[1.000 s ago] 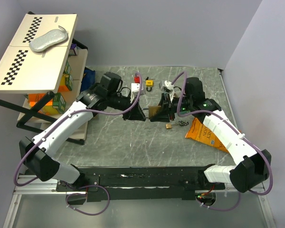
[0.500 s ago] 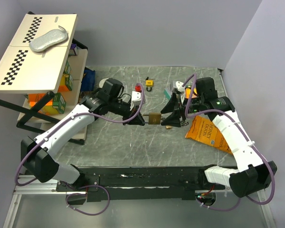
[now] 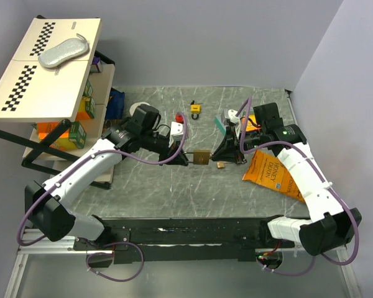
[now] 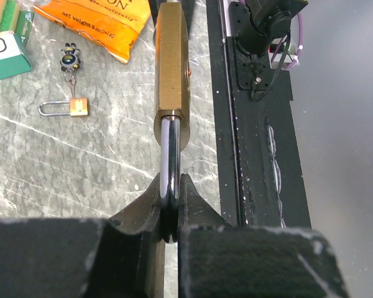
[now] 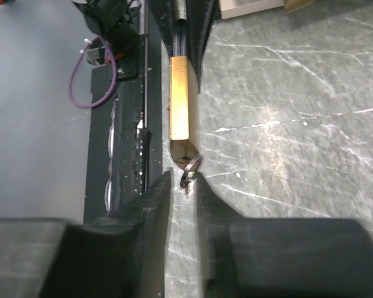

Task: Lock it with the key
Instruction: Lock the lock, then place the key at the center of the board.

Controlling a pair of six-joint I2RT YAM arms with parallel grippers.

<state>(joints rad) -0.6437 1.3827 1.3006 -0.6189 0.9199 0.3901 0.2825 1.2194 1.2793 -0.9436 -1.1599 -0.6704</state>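
**At table centre: padlock clamped, key end reached**

Top external. The brass padlock (image 3: 201,156) lies level between my two arms, over the table (image 3: 161,186). The left gripper (image 3: 187,156) is at its 9 o'clock and the right gripper (image 3: 219,153) at its 3 o'clock. Half a second ago a gap showed between the right gripper and the lock; that gap is now gone. A small padlock (image 3: 221,165) lies at 4 o'clock, with an orange bag (image 3: 272,175) beyond at 4.

Left wrist. The left gripper is clamped on the shackle (image 4: 169,158), and the lock body runs off to 12 o'clock. The shackle is edge-on, so I cannot tell whether it is seated.

Right wrist. The key (image 5: 190,166) sits in the lock's base, right at the fingertips. The jaws stand narrowly parted, and I cannot tell whether they pinch the key.

Judgement: the approach looks done. I reckon gripping and turning the key remain.
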